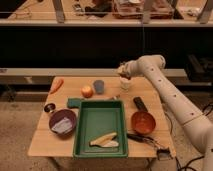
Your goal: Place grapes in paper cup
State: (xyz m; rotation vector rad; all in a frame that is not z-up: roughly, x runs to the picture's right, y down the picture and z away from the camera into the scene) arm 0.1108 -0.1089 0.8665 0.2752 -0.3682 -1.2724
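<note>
Although the end effector [123,74] is seen hanging directly above the paper cup [125,85], at about 1 o'clock on the counter [45,140], it cannot be told whether its shut jaws are clamped on anything. A small dark patch at its tip is judged to be the grapes [123,76], held just over the cup's mouth. This is offered as a reading, not a certainty.

The grey-blue cup [99,86] and the orange [87,91] are set at 12 o'clock, just beside each other and apart from the paper cup. The green tray [100,120] is spread from the centre towards 6 o'clock.

The grapes are judged to be light, soft and easily bruised, with smooth skins that may slip under a hard pinch. Single berries could be shed from so loose a clump. A gentle hold across the widest part of the cluster, or at the stem where one can be reached, is therefore advised, with only enough pressure to carry the weight.

The paper cup is judged to be thin-walled and very light, so it could be tipped or pushed by any sideways touch. A release from straight above its mouth, without contact with the rim, is called for.
</note>
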